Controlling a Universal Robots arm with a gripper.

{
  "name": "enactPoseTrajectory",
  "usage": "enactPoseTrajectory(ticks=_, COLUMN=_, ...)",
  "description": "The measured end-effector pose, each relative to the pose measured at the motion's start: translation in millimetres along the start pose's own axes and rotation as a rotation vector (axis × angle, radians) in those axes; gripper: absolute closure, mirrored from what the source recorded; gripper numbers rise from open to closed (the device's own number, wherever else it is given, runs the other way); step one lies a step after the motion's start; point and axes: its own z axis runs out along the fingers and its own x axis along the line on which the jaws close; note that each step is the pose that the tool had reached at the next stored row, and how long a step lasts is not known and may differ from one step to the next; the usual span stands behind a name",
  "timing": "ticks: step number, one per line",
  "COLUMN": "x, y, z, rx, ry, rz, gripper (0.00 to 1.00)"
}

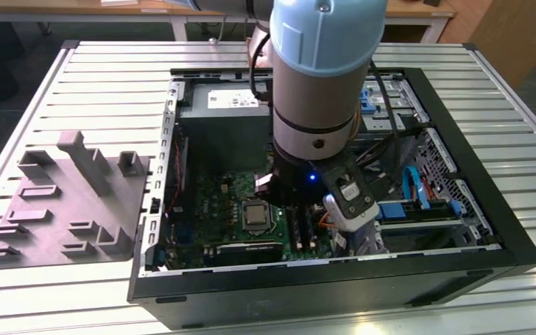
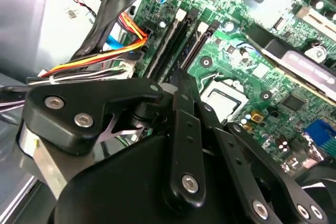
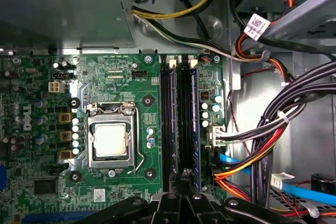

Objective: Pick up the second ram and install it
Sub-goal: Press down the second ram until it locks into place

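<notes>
Apparently holding the fingers [image 3: 177, 186] drawn fully together, with nothing clearly pinched between them. Hovering the gripper [image 3: 184, 179] low over the middle of the long black slots [image 3: 184, 108], deep inside the open computer case [image 1: 491, 262]. Showing the second ram [image 3: 196, 129] as a thin blue strip standing on edge in the slot nearest the cable bundle [image 3: 273, 129], lying level along its length and looking already seated. Judging the pick-up as done and the insertion as largely done; not being able to tell whether the end latches are closed. Looking outward, seeing the green motherboard [image 3: 147, 72] with its processor socket [image 3: 111, 139] beside the slots, the grey power-supply box [image 1: 221, 105] beyond, and the case resting on the slatted tabletop [image 1: 109, 77].
</notes>
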Motion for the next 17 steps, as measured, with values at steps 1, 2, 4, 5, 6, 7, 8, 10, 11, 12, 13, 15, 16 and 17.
enactPoseTrajectory(ticks=1, x=0.0, y=0.0, z=-0.2, rx=0.0004, ry=0.0001, rz=0.000, gripper=0.89)
enactPoseTrajectory(ticks=2, x=-0.1, y=0.3, z=-0.3, rx=0.0003, ry=0.0001, rz=0.000, gripper=0.89)
enactPoseTrajectory(ticks=4, x=0.1, y=2.4, z=0.0, rx=-0.0003, ry=0.0001, rz=0.000, gripper=0.89)
enactPoseTrajectory(ticks=5, x=0.2, y=4.2, z=0.1, rx=-0.0004, ry=0.0001, rz=0.000, gripper=0.89)
enactPoseTrajectory(ticks=6, x=0.2, y=6.2, z=0.2, rx=-0.0003, ry=0.0001, rz=0.000, gripper=0.89)
enactPoseTrajectory(ticks=7, x=0.4, y=8.4, z=0.4, rx=-0.0003, ry=0.0001, rz=0.000, gripper=0.89)
enactPoseTrajectory(ticks=8, x=0.5, y=10.9, z=0.6, rx=-0.0003, ry=0.0001, rz=0.000, gripper=0.89)
enactPoseTrajectory(ticks=10, x=0.7, y=16.6, z=1.0, rx=-0.0004, ry=0.0001, rz=0.000, gripper=0.89)
enactPoseTrajectory(ticks=11, x=0.8, y=19.4, z=1.2, rx=-0.0004, ry=0.0001, rz=0.000, gripper=0.89)
enactPoseTrajectory(ticks=12, x=0.9, y=22.1, z=1.4, rx=-0.0004, ry=0.0001, rz=0.000, gripper=0.89)
enactPoseTrajectory(ticks=13, x=1.0, y=24.9, z=1.7, rx=-0.0006, ry=0.0001, rz=0.000, gripper=0.89)
enactPoseTrajectory(ticks=15, x=1.3, y=30.1, z=2.0, rx=-0.0006, ry=0.0001, rz=0.000, gripper=0.89)
enactPoseTrajectory(ticks=16, x=1.3, y=31.4, z=2.1, rx=-0.0006, ry=0.0001, rz=0.000, gripper=0.89)
enactPoseTrajectory(ticks=17, x=1.3, y=31.9, z=2.1, rx=-0.0006, ry=0.0001, rz=0.000, gripper=0.89)
